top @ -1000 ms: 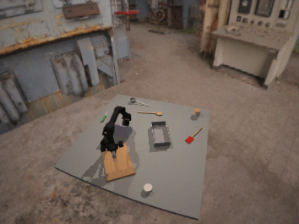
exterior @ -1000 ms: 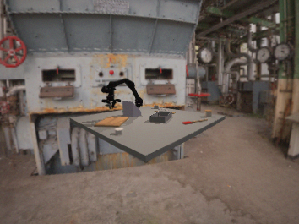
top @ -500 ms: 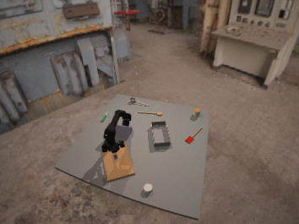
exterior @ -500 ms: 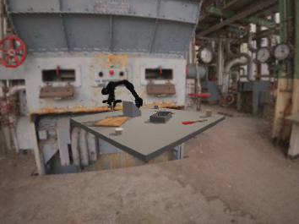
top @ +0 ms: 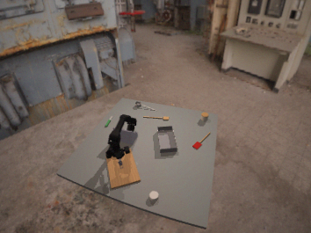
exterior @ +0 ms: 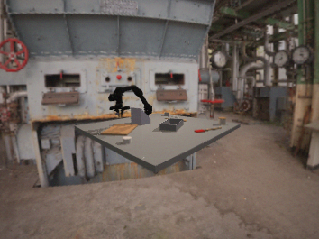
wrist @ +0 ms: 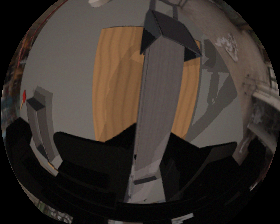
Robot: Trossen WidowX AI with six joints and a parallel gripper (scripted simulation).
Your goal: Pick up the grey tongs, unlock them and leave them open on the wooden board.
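Observation:
My gripper (top: 119,156) (exterior: 119,111) (wrist: 146,127) is shut on the grey tongs (wrist: 159,85). It holds them just above the near end of the wooden board (top: 127,175) (exterior: 118,130) (wrist: 115,78), roughly level. In the wrist view the tongs run up the middle and end in two dark tips over the wood. I cannot tell whether the arms stand apart. In the top and exterior views the tongs are too small to make out. The grey roasting tin (top: 167,141) (exterior: 171,124) stands on my left with nothing across it.
On the grey table (top: 184,190) are a white cup (top: 153,195) beyond the board's far end, a red spatula (top: 199,142), a wooden-handled tool (top: 157,117), a silver tool (top: 142,105), a green pen (top: 108,121) and a small cork-coloured cylinder (top: 205,115).

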